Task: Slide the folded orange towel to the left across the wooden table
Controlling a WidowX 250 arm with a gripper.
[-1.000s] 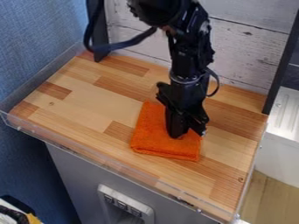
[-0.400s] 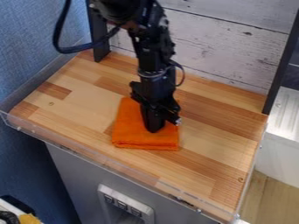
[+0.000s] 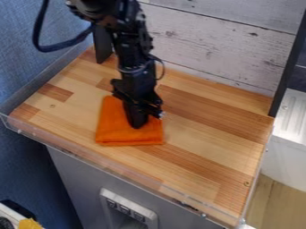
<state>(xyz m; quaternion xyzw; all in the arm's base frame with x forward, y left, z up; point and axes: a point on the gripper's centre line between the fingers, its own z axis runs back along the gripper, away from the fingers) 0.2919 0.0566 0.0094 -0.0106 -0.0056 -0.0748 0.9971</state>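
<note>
Grey cabinet front (image 3: 71, 179) is what you have nearest, with a white panel (image 3: 108, 193) set into it. Off at the lower left corner you can see part of a yellow thing (image 3: 28, 223); what it is, you can't tell. Above the cabinet, a clear plastic strip (image 3: 90, 154) edges your wooden bench (image 3: 203, 134).

Your orange cloth (image 3: 116, 134) lies flat on the bench, left of its middle, and looks folded into a pad. Your black gripper (image 3: 137, 124) points down onto it, its tip against the cloth right of the pad's middle. You can't tell from here how far open the jaws are, or whether they have hold of any fabric.

Follow the arm (image 3: 133, 56) up and it leans to the upper left, a dark cable (image 3: 60, 46) looping out beside it. Behind it stands a black post (image 3: 103, 44), with whitewashed boards (image 3: 203, 49) across the back of the bench. On your left is a blue wall (image 3: 36, 53); on your right, a white unit (image 3: 286, 156).
</note>
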